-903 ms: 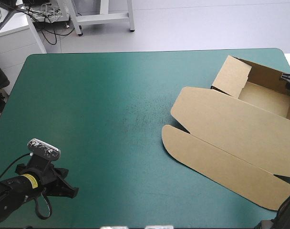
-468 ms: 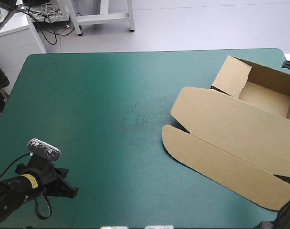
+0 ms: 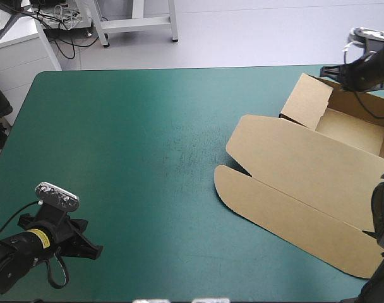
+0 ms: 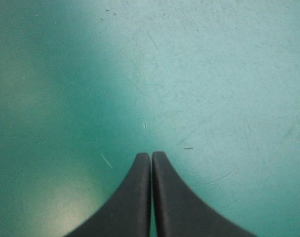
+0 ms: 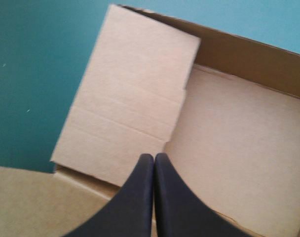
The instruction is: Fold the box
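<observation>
Brown box (image 3: 299, 170) on teal-green cover (image 3: 129, 145)

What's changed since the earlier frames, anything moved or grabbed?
The right gripper has swung from the right side of the box toward the far edge of the table, now by the box's far wall, shut and empty. Nothing grabbed or released. The box and the shut left gripper stayed put.

The brown box (image 3: 306, 170) sits on the table's (image 3: 129, 139) right side, tray open, lid flat, right gripper (image 3: 329, 71) over its far wall.
</observation>
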{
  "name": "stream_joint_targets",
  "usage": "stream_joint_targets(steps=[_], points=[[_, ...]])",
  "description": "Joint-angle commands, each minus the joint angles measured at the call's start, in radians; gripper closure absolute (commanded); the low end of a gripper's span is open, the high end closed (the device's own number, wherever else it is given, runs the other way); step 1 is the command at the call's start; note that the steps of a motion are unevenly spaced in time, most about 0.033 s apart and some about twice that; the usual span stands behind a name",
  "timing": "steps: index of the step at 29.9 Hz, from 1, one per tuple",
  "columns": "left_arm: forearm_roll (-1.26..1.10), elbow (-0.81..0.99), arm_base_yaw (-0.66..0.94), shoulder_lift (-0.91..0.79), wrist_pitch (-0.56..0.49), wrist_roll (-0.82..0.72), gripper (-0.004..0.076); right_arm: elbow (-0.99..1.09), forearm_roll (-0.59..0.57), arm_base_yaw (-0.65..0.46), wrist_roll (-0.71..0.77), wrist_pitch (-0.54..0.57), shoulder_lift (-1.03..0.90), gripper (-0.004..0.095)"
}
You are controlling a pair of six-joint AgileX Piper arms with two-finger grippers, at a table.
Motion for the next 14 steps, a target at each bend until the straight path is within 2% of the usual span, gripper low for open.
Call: stream_joint_targets(steps=[1,4,9,14], points=[[0.004,-0.026,-0.008,0.0,-0.056,-0.003,0.0734,-0.025,-0.084,0.104,0.006,0.005,-0.083,0.0926],[-0.001,-0.026,-0.008,0.0,-0.062,-0.018,0.0734,-0.023,-0.152,0.192,0.006,0.007,-0.111,0.0927],[-0.041,-0.026,-0.008,-0.001,-0.062,-0.03,0.0734,0.008,-0.15,0.298,-0.015,0.005,-0.187,0.0926],[-0.041,-0.003,-0.008,-0.001,-0.062,-0.03,0.0734,0.147,-0.146,0.331,-0.05,-0.022,-0.308,0.0927]])
